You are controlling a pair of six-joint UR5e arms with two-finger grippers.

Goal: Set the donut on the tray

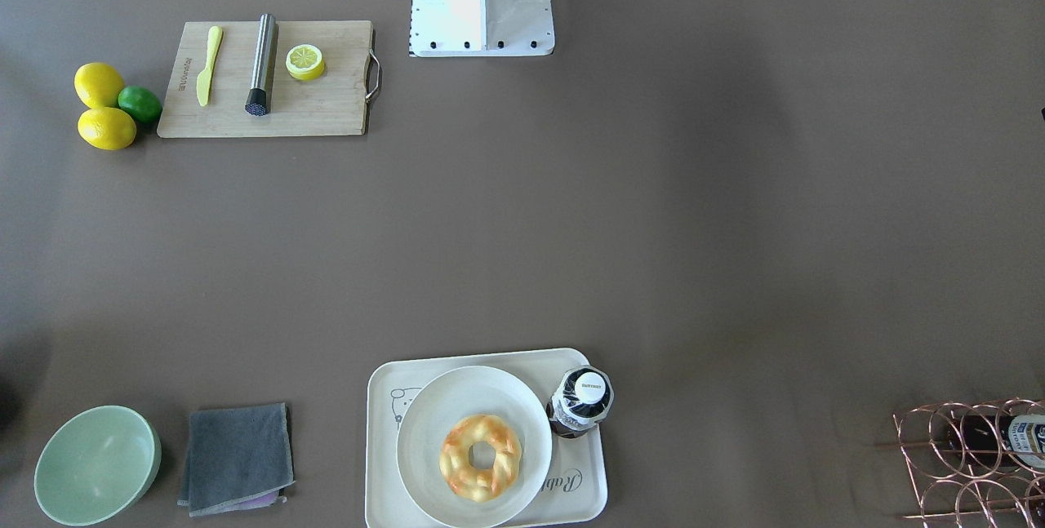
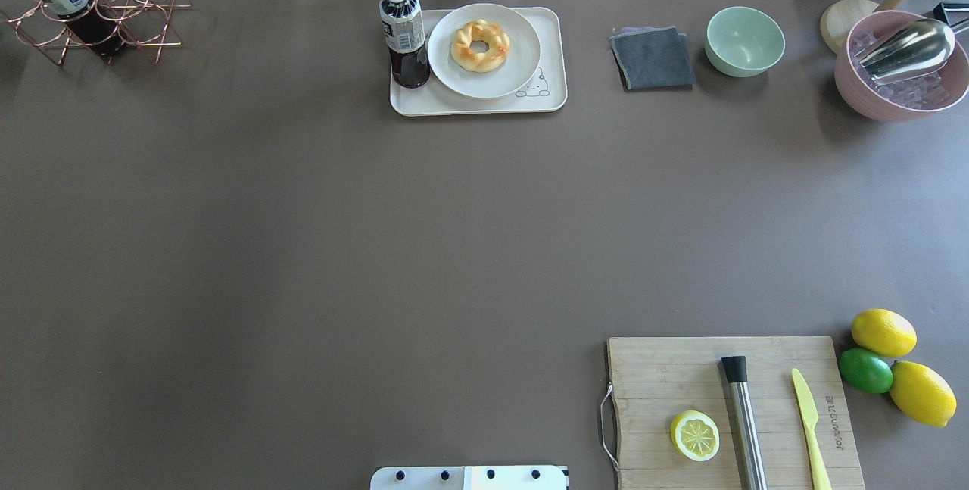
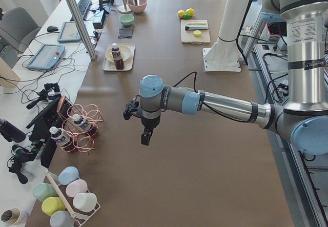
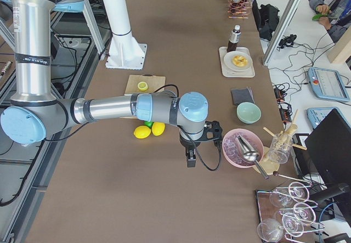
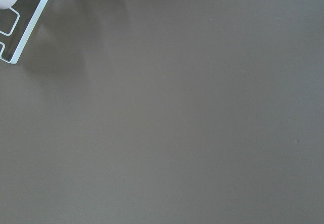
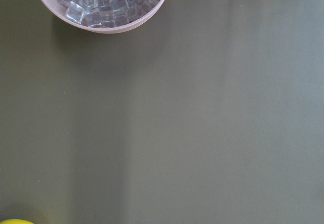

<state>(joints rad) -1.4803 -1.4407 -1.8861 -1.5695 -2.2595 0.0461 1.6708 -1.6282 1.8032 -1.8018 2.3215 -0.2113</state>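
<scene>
The donut (image 1: 480,458) is golden-yellow with orange-brown patches and lies on a round white plate (image 1: 429,422). The plate stands on the cream tray (image 1: 382,463), next to a dark drink bottle (image 1: 581,401). The overhead view shows the donut (image 2: 480,45) and tray (image 2: 484,105) at the table's far side. My left gripper (image 3: 146,135) hangs over bare table near the copper rack, far from the tray. My right gripper (image 4: 190,158) hangs beside the pink bowl. Both show only in the side views, so I cannot tell whether they are open or shut.
A wooden cutting board (image 2: 666,369) holds a lemon half (image 2: 695,435), a steel cylinder and a yellow knife. Two lemons and a lime (image 2: 865,370) lie beside it. A green bowl (image 2: 745,41), grey cloth (image 2: 652,58), pink ice bowl (image 2: 901,66) and copper bottle rack (image 2: 98,5) line the far edge.
</scene>
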